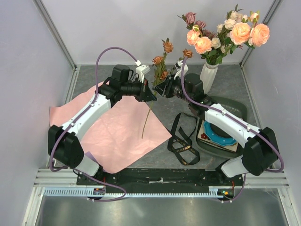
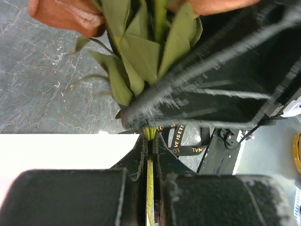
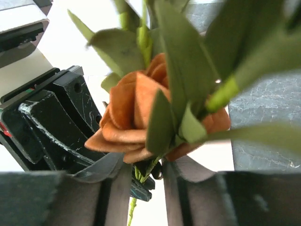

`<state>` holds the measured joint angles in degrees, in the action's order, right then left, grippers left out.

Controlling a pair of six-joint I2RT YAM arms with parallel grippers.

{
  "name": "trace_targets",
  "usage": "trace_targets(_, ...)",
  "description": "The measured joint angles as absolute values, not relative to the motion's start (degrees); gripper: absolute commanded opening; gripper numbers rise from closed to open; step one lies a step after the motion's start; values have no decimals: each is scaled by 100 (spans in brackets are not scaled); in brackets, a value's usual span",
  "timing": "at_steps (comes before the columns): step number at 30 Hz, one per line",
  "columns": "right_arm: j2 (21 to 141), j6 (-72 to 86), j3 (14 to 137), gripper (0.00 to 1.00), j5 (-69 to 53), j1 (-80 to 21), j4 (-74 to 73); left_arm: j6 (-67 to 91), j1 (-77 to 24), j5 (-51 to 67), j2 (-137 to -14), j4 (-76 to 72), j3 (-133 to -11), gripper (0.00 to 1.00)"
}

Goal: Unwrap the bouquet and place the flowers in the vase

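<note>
Top external: left gripper (image 1: pixel 149 95) and right gripper (image 1: pixel 161 91) on one rose stem (image 1: pixel 148 115)

Pink paper (image 1: pixel 117 134) lies flat at 8 o'clock. At centre the left claw pinches the stem. The right one's fingers (image 3: pixel 113 197) stand spread either side of it, gaps showing. Black ribbon (image 1: pixel 183 141) lies at 4 o'clock. The vase (image 1: pixel 208 75), at 1 o'clock, holds other flowers (image 1: pixel 225 33).

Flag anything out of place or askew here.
Nothing damaged or spilled. The black ribbon lies in a loose tangle beside the pink paper, and the orange-flowered stem in the left gripper hangs slanted, its tail over the paper.
</note>
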<state>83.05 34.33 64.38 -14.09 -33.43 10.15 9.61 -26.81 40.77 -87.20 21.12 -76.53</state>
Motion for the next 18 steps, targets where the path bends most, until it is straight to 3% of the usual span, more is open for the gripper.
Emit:
trace_targets(3,8298,3454,6440,0,-1387,-3350,1015,928,-2698,4058,-8709,2123,-7653,2)
trace_targets(4,8296,3439,6442,0,-1387,-3361,1011,926,-2705,4047,-8709,2137,-7653,4)
trace_targets(6,8281,3424,6445,0,-1363,-3369,976,923,-2711,4014,-8709,2165,-7653,25)
trace_targets(7,8270,3402,6445,0,-1339,-3371,939,919,-2714,3975,-8709,2176,-7653,43)
trace_targets(10,8143,3181,6445,0,-1098,-3389,720,899,-2751,3743,-8698,2263,-7653,71)
trace_targets(18,7146,1865,6783,0,655,-3385,150,928,-2735,2974,-8340,2248,-7533,76)
